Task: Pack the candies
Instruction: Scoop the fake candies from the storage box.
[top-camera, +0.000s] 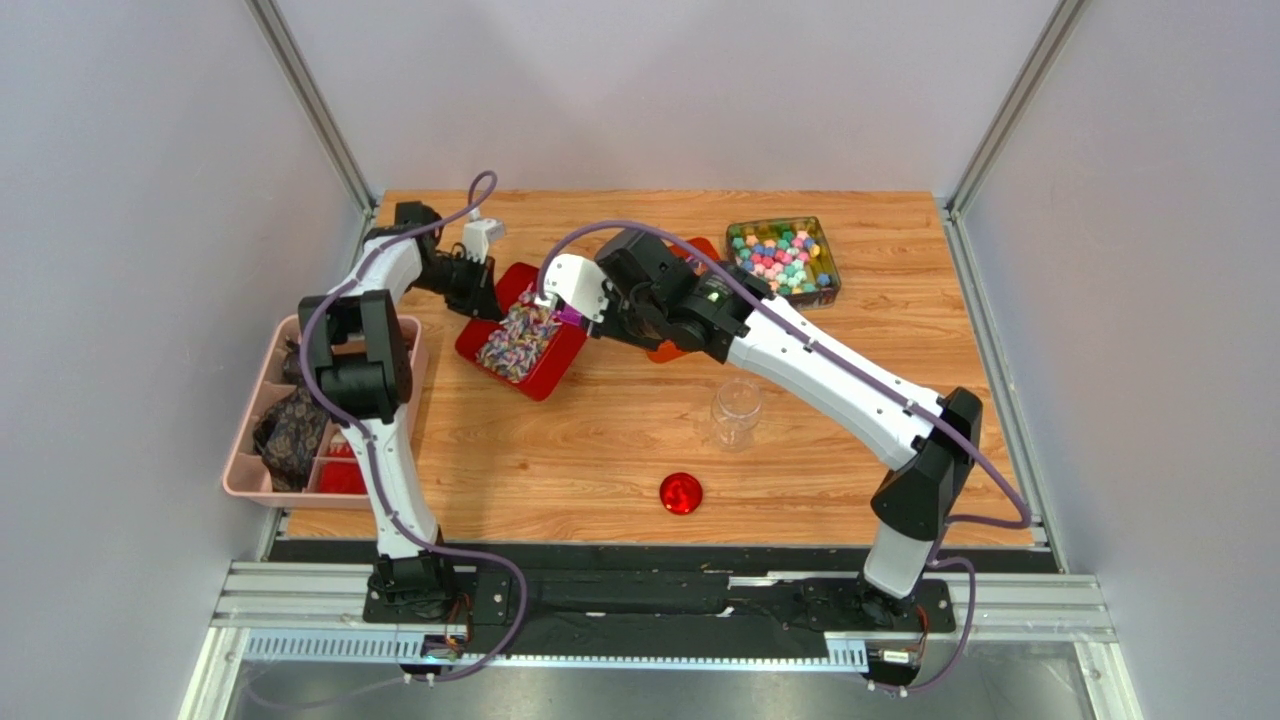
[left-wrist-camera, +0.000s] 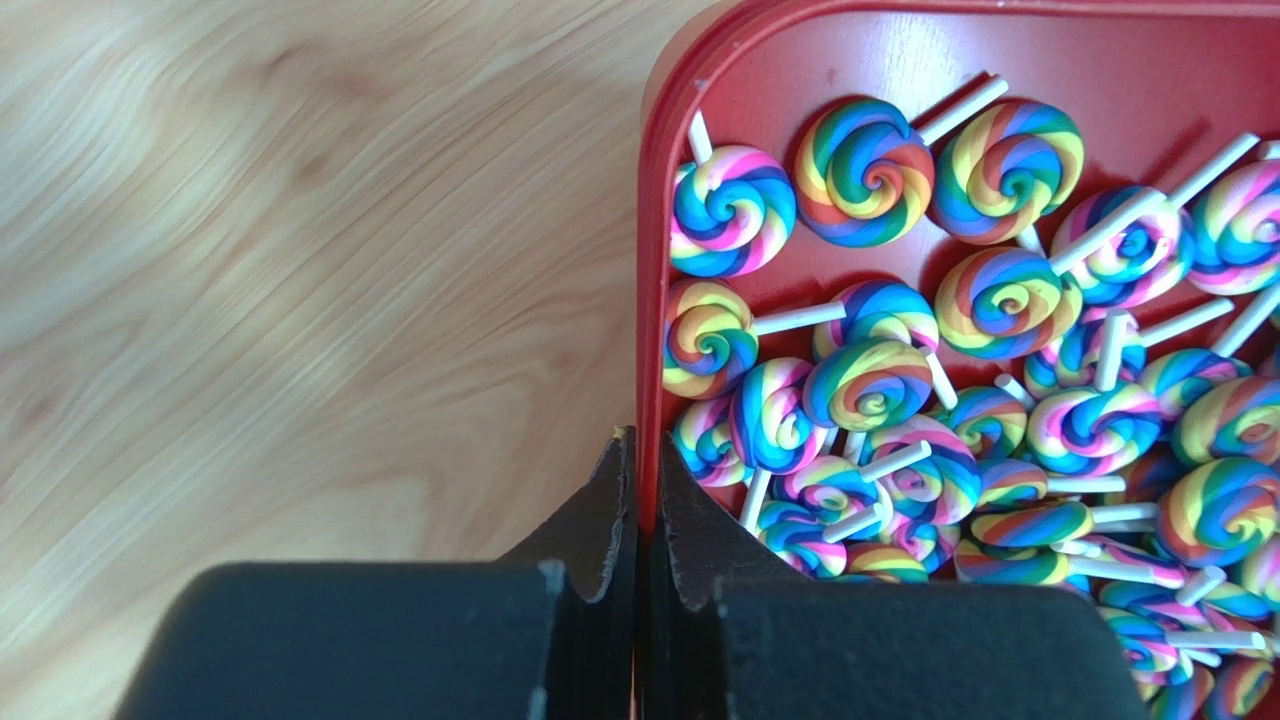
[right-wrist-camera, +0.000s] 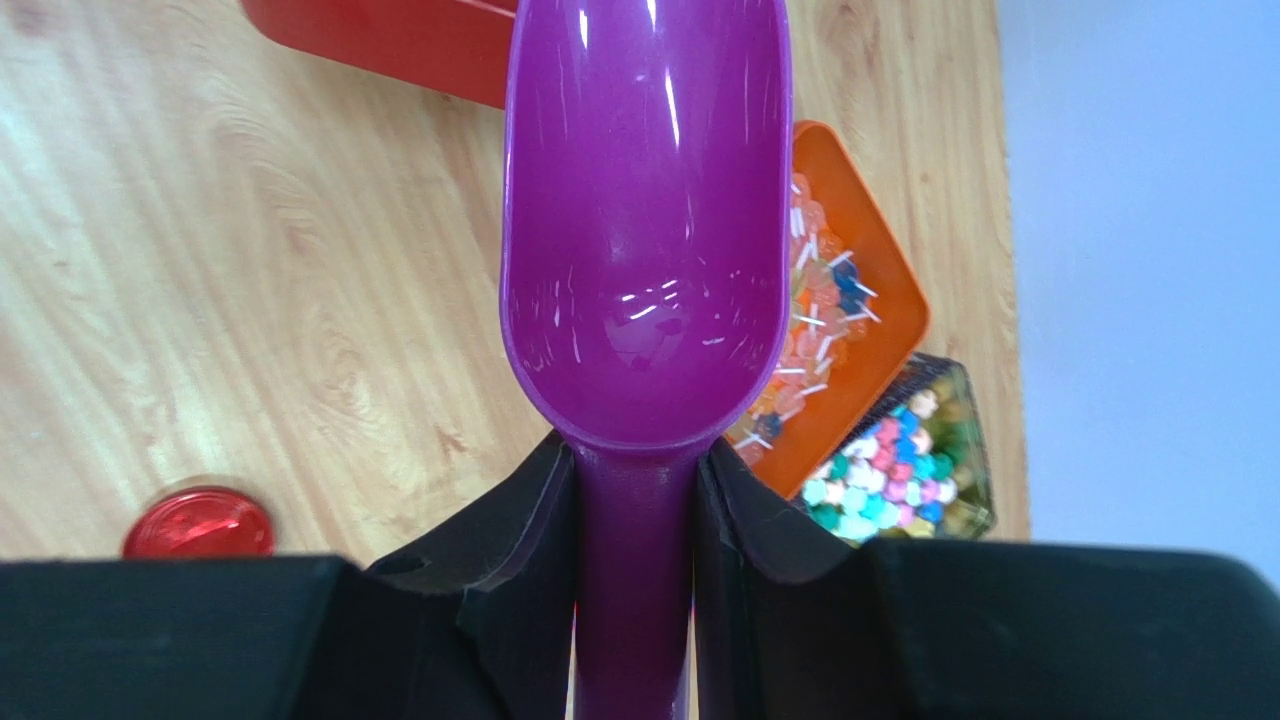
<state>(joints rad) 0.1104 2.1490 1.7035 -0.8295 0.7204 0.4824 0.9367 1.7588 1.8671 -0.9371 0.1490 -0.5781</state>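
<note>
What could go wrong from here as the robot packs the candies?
1. The left gripper pinches only the thin rim of the red tray; it might slip and scatter the lollipops.
2. The right gripper holds the purple scoop by its handle alone; under load it may twist.
3. The clear jar stands unheld close to the right arm, so a sweep could knock it over.

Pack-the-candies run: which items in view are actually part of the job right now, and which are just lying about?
In play: left gripper shut on red tray rim; swirl lollipops in it; right gripper holding purple scoop; probably clear jar and red lid.
Untouched for now: orange tray, clear box of mixed candies, pink bin.
</note>
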